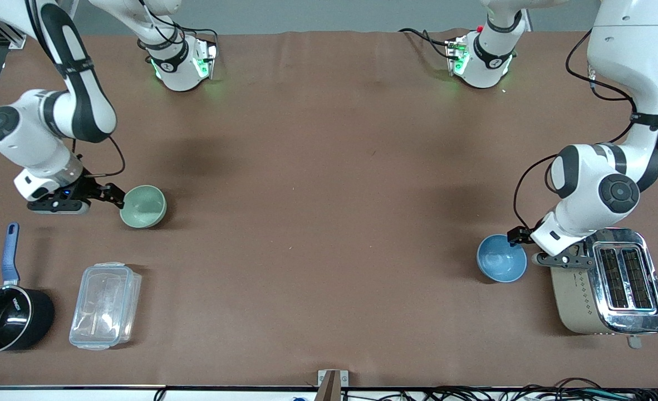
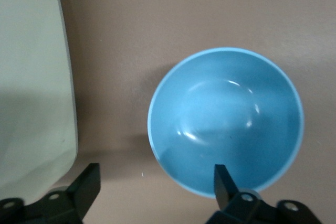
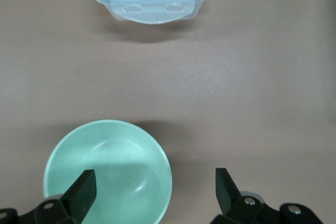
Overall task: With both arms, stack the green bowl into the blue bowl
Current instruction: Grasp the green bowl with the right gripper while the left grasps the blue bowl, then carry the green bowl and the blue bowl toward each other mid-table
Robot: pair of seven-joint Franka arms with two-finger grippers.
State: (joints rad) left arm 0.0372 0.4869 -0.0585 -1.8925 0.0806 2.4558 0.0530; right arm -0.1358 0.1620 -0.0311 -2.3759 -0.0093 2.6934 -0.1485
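Front view showed the green bowl [image 1: 143, 206] resting on the table toward the right arm's end, and the blue bowl [image 1: 501, 258] resting toward the left arm's end, well apart from each other. The bowls were not stacked; neither had been lifted.

The right gripper [image 1: 113, 194] was positioned at the rim of the green bowl. In the right wrist view its fingers [image 3: 83, 188] were spread wide, one finger over the inside of the green bowl [image 3: 107, 171] and the other over bare table, straddling the rim without pinching it.

The left gripper [image 1: 519, 238] was positioned at the rim of the blue bowl, beside the toaster [image 1: 607, 289]. In the left wrist view its fingers [image 2: 222, 180] were likewise spread, one at the edge of the blue bowl [image 2: 226, 121] and one outside it; nothing was pinched.

A clear lidded container [image 1: 105, 305] and a black pot [image 1: 7, 316] lay nearer the front camera than the green bowl.

Assessment: the task stood at the approach stage. Remaining steps, as judged: close on a rim, lift the green bowl, carry it across, and lower it into the blue bowl
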